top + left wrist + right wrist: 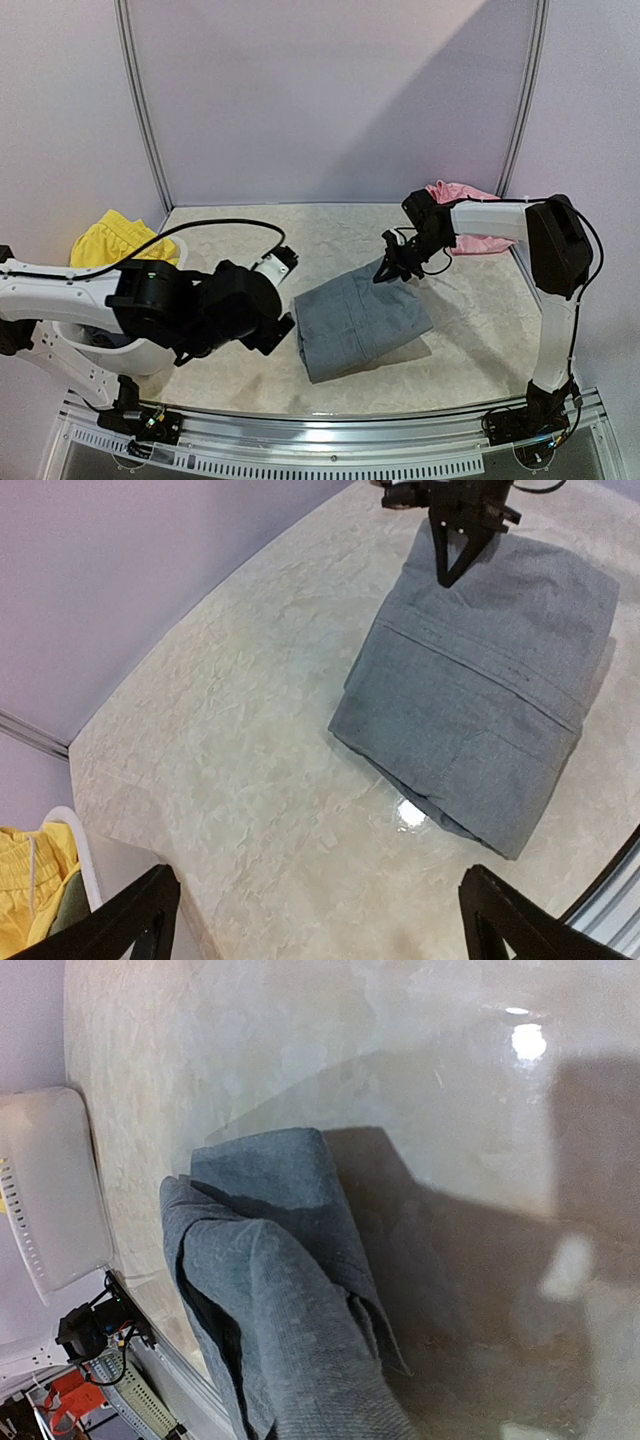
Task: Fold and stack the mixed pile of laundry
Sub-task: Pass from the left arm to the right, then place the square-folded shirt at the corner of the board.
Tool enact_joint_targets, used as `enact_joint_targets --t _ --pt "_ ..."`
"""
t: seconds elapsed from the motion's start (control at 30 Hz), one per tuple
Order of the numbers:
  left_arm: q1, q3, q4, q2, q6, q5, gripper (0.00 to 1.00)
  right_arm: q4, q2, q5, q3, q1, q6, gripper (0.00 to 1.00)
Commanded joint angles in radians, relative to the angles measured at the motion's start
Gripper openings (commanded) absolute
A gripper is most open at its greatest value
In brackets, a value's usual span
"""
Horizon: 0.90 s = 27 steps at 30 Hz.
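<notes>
A folded grey garment (pixel 360 320) (pixel 480 690) lies in the middle of the table. Its far corner (pixel 290 1290) is lifted off the surface. My right gripper (pixel 386 268) (pixel 447 572) is shut on that corner; the cloth hides its fingertips in the right wrist view. Left of the garment, my left gripper (pixel 282 334) (pixel 320 925) hovers wide open over bare table with nothing between its fingers (pixel 140 910). Yellow shorts (pixel 112 240) (pixel 30 890) hang over the tub at the left. A shiny pink piece (pixel 468 218) lies at the back right, partly behind the right arm.
A white plastic tub (pixel 82 852) (pixel 50 1190) stands at the table's left edge, under my left arm. Pale walls close the back and both sides. A metal rail (pixel 330 440) runs along the near edge.
</notes>
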Motion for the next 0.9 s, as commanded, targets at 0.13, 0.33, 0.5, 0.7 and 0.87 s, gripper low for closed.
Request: enact_joint_targets --t 0.13,0.33,0.5,0.7,0.87 --pt "0.083 -0.114 -0.022 -0.244 -0.016 0.127 1.0 -0.213 0.117 0.125 0.218 -0.039 -0.086 0.0" --pt "0.136 -0.084 -0.069 -0.249 -0.01 0.116 1.0 -0.242 0.179 0.149 0.362 -0.097 -0.125 0.0" --pt "0.15 -0.072 -0.061 -0.191 -0.084 0.07 1.0 -0.276 0.251 0.158 0.535 -0.147 -0.193 0.0" --pt "0.151 -0.016 -0.071 -0.105 -0.123 0.099 1.0 -0.328 0.331 0.172 0.709 -0.2 -0.241 0.0" --pt "0.154 0.003 -0.043 -0.07 -0.097 0.112 1.0 -0.314 0.326 0.211 0.749 -0.235 -0.28 0.0"
